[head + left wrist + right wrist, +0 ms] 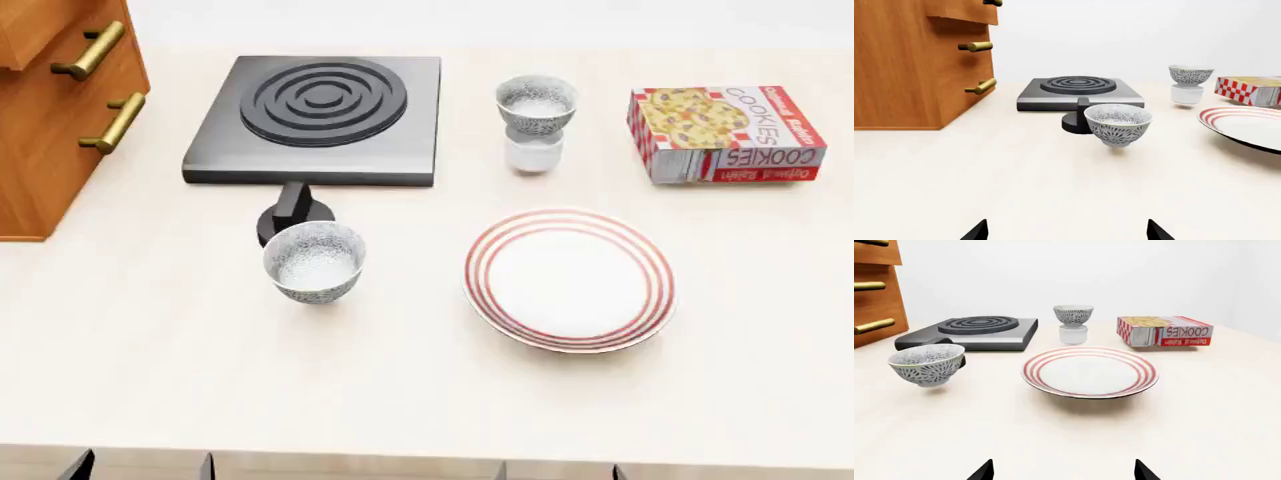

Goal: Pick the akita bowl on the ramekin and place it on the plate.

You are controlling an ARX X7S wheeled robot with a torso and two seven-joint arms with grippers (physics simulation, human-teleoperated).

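Observation:
The akita bowl (535,104) stands upright on the white ramekin (534,154) at the back of the counter, also seen as the bowl (1073,315) on the ramekin (1073,334). The red-ringed plate (495,281) lies in front of them, and shows nearer in the right wrist view as the plate (1031,371). A look-alike speckled bowl (314,261) sits alone to the plate's left. My left gripper (1067,232) and right gripper (1063,471) hover open and empty near the counter's front edge, far from the bowl.
A black hotplate (320,115) with a knob (292,218) sits at the back left. A wooden drawer cabinet (60,100) stands at the far left. A cookie box (725,133) lies at the back right.

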